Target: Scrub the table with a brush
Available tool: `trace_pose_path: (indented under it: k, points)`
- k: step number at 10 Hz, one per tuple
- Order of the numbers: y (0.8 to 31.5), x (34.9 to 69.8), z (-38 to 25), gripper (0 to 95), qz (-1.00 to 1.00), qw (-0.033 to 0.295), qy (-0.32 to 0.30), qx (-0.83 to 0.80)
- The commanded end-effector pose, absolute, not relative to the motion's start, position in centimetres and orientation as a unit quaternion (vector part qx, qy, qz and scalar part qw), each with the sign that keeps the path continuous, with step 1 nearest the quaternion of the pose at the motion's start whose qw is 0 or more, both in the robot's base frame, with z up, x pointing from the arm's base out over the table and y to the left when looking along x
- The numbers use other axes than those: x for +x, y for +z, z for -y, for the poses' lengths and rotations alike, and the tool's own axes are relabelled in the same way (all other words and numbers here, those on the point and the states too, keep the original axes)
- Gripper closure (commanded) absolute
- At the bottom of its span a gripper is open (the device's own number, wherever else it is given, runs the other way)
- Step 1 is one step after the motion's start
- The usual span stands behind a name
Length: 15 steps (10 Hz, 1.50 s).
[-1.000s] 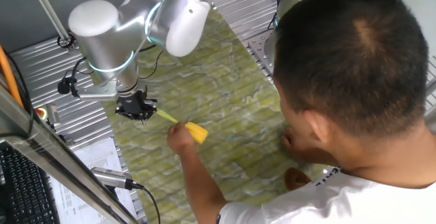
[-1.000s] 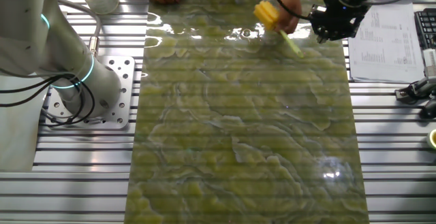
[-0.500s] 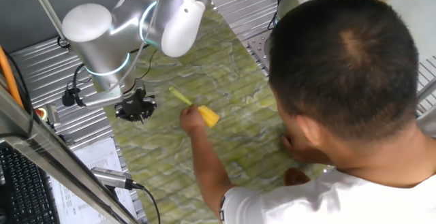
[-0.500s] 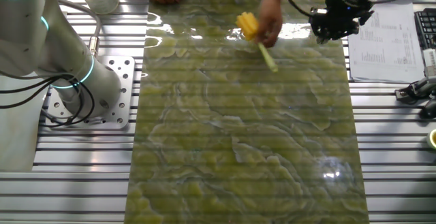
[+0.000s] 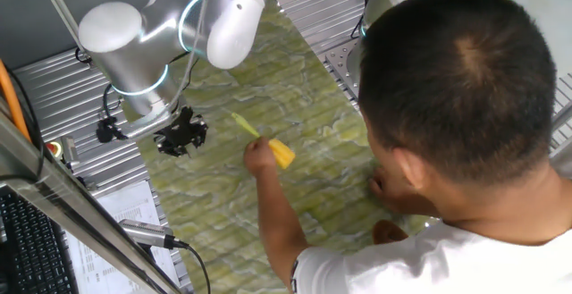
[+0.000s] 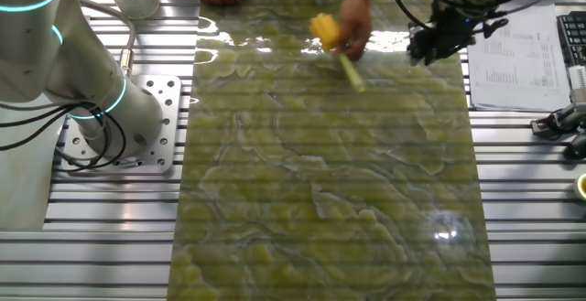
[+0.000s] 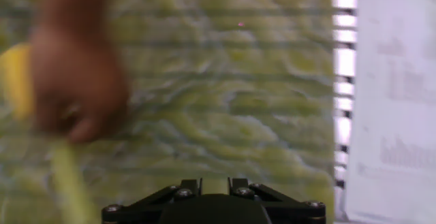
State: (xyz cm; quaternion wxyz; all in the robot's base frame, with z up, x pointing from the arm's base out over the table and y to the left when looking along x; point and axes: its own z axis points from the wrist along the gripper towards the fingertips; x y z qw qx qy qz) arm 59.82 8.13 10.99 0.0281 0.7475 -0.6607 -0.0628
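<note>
Hand view shows the gripper's two jaws slightly open; nothing is seen between them. Ahead and to their left, a person's hand [image 7: 78,91] holds the brush [image 6: 331,37], yellow with a blocky head and thin stick handle, above the mottled green table [image 6: 330,182]. Printed papers [image 6: 513,49] lie just beside the jaws.
</note>
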Motion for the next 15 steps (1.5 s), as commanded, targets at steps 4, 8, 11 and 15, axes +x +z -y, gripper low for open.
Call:
trace_pose_path:
  k: [4,8,11,15]
  points:
    - [11.0,57.4,-8.3,76.0,0.633,0.042,-0.075,0.769]
    - [11.0,57.4,-8.3,57.0,0.635,0.052,-0.063,0.768]
    - [10.8,57.2,-8.2,57.0,0.623,0.053,-0.068,0.778]
    - [10.9,54.9,-7.3,57.0,0.609,0.046,-0.076,0.788]
